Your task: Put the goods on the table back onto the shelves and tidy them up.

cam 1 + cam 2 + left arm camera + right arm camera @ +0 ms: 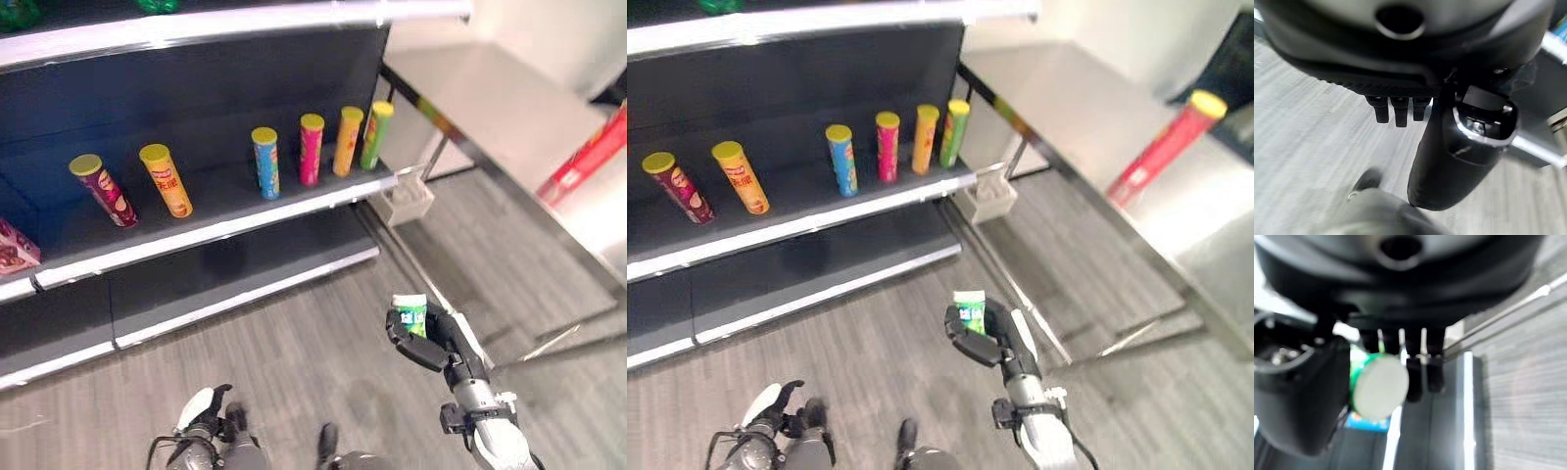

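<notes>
Carrying green canister in my right hand, fingers curled round it, upright, over the floor.
Middle shelf with its chip cans lies ahead and to my left of the canister, well apart; red can lies on the steel table to my right. Left hand hangs low, fingers loose, holding nothing.

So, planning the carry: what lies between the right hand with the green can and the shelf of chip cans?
Bare grey floor, in the left eye view, between the right hand, shut on the green can, and the shelf.
</notes>
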Robot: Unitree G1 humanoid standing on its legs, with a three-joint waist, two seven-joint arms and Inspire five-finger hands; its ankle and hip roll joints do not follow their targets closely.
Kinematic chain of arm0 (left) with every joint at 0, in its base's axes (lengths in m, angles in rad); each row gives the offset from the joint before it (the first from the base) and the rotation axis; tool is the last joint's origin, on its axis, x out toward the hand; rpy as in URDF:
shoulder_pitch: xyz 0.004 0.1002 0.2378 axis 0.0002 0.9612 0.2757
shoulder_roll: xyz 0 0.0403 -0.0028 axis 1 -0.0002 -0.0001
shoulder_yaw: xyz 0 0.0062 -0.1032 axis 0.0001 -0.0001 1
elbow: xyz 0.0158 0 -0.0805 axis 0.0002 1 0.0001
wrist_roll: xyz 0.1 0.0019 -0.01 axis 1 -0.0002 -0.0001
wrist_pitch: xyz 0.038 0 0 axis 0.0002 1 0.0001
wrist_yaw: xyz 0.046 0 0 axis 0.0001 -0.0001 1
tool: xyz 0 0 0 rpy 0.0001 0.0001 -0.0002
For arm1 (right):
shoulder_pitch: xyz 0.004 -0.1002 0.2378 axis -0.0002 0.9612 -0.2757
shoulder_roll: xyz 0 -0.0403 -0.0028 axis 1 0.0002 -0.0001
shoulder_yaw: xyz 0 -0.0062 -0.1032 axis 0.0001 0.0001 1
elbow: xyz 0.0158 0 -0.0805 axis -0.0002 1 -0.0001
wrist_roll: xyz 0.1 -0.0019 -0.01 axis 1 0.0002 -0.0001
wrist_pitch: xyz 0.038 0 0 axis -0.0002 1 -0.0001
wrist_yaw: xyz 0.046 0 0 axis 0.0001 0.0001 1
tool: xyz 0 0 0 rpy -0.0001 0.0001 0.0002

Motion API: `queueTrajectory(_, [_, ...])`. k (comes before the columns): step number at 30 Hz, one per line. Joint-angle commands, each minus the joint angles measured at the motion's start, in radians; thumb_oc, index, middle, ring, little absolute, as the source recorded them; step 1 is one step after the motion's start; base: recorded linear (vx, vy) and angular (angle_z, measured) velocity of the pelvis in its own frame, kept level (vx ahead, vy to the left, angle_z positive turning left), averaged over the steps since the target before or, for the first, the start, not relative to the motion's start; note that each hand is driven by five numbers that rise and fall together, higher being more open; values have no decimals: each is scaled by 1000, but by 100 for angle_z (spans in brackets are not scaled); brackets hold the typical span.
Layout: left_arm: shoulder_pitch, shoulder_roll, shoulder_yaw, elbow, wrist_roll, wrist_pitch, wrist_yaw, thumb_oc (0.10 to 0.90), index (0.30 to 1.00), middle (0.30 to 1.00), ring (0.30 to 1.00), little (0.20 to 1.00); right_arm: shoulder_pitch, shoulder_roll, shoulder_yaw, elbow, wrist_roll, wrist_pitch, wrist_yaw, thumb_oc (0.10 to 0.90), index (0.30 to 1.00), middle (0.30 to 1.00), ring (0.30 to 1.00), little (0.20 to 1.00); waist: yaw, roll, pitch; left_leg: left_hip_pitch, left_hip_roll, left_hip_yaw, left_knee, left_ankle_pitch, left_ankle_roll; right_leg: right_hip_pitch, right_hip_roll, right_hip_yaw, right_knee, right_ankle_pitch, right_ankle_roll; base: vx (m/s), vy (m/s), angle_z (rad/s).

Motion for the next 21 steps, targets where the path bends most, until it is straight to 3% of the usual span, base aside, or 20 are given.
queueTrajectory(1, [118, 37, -4, -27, 0, 18, 40, 800, 900, 900, 900, 900, 7, -16, -57, -225, -50, -89, -37, 400, 300, 300, 300, 300, 43, -44, -51, 16, -63, 14, 102, 69, 44, 171, -154, 72, -22, -5, 125, 561, 425, -25])
queueTrajectory(3, [110, 43, -1, -27, -5, 12, 50, 800, 900, 900, 900, 900, -15, -17, -48, -234, -77, -91, -47, 400, 300, 300, 300, 300, 36, -37, -52, 37, -92, 43, 100, 59, 55, 154, -186, 93, 14, 5, 135, 255, 248, -30])
queueTrajectory(5, [80, 70, -4, -55, -15, 8, 64, 800, 900, 900, 900, 900, -45, -19, -29, -256, -101, -100, -51, 400, 300, 300, 300, 300, 21, -35, -46, 82, -139, 91, 85, 35, 84, 104, -219, 121, 90, 70, 148, 245, 271, -68])
queueTrajectory(6, [80, 70, -4, -55, -15, 8, 64, 800, 900, 900, 900, 900, -45, -19, -29, -256, -101, -100, -51, 400, 300, 300, 300, 300, 23, -36, -45, 84, -140, 93, 84, 35, 85, 103, -220, 123, 91, 70, 149, 303, 280, -66])
queueTrajectory(7, [62, 85, -14, -84, -15, 1, 63, 800, 900, 900, 900, 900, -38, -23, -30, -270, -108, -104, -45, 400, 300, 300, 300, 300, 9, -33, -47, 113, -170, 107, 67, 24, 103, 92, -234, 130, 128, 123, 157, 166, 141, -22])
queueTrajectory(8, [62, 85, -14, -84, -15, 1, 63, 800, 900, 900, 900, 900, -38, -22, -31, -270, -108, -103, -45, 400, 300, 300, 300, 300, 10, -34, -47, 114, -171, 108, 66, 24, 103, 91, -235, 131, 128, 122, 158, 245, 217, -7])
queueTrajectory(10, [41, 101, -34, -112, -5, -7, 68, 800, 900, 900, 900, 900, -38, -22, -28, -274, -121, -107, -46, 400, 300, 300, 300, 300, -7, -25, -46, 148, -206, 117, 39, 12, 127, 65, -250, 141, 194, 183, 160, 170, 184, 10])
queueTrajectory(14, [14, 109, -47, -127, -7, -12, 78, 800, 900, 900, 900, 900, -47, -21, 4, -281, -163, -113, -59, 400, 300, 300, 300, 300, -26, -2, -30, 219, -258, 148, 0, -24, 170, -9, -292, 109, 352, 273, 150, 164, 218, -4])
queueTrajectory(15, [12, 108, -40, -121, -15, -9, 82, 800, 900, 900, 900, 900, -54, -19, 14, -276, -171, -118, -68, 400, 300, 300, 300, 300, -27, 1, -26, 235, -266, 162, -4, -38, 174, -19, -301, 83, 381, 273, 150, 230, 188, -20])
queueTrajectory(17, [10, 97, -36, -105, -31, -8, 82, 800, 900, 900, 900, 900, -55, -7, 27, -279, -172, -127, -75, 400, 300, 300, 300, 300, -37, 4, -26, 271, -270, 171, -8, -73, 168, -50, -293, 54, 422, 206, 161, 285, 107, -47])
queueTrajectory(18, [8, 81, -35, -80, -43, -13, 75, 800, 900, 900, 900, 900, -50, -9, 30, -286, -175, -137, -77, 400, 300, 300, 300, 300, -44, 13, -26, 287, -256, 190, -8, -80, 155, -80, -249, 19, 379, 91, 146, 321, -69, -51])
queueTrajectory(19, [5, 64, -39, -62, -40, -14, 70, 800, 900, 900, 900, 900, -49, -16, 29, -295, -185, -142, -89, 400, 300, 300, 300, 300, -50, 18, -24, 302, -247, 193, -8, -91, 138, -94, -236, 6, 272, 68, 156, 250, -94, -46])
queueTrajectory(21, [3, 55, -41, -52, -36, -14, 71, 800, 900, 900, 900, 900, -50, -22, 29, -300, -195, -142, -95, 400, 300, 300, 300, 300, -54, 20, -20, 315, -240, 193, -8, -99, 127, -104, -237, 9, 184, 90, 167, 148, -146, -18])
